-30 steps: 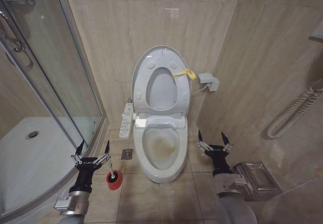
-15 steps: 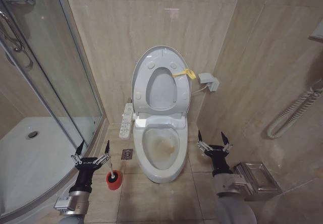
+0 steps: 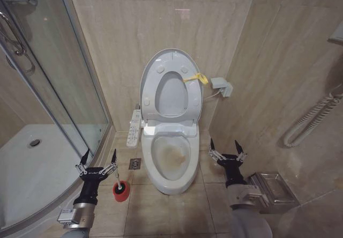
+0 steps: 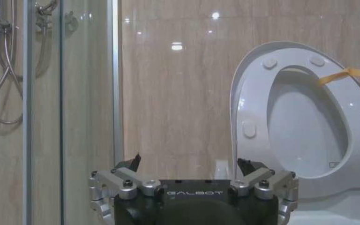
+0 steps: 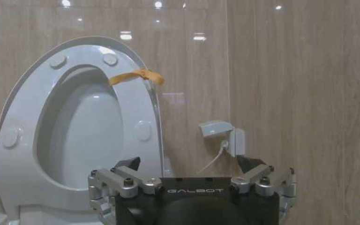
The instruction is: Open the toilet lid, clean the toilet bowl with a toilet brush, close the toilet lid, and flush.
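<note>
Here, the lid is standing open; the empty, spread left gripper should be closing squarely on the toilet brush handle at its four o'clock, while the right gripper is waiting open.

Both arms are showing grey cylindrical forearms ending in black wrists. The left gripper and right gripper are wearing silver screwed linkages, pointed black fingers, and white "GALBOT" lettering.

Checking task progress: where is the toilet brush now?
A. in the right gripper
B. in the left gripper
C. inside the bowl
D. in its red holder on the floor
D: the toilet brush stands in its red holder on the floor beside the open, empty left gripper.
</note>
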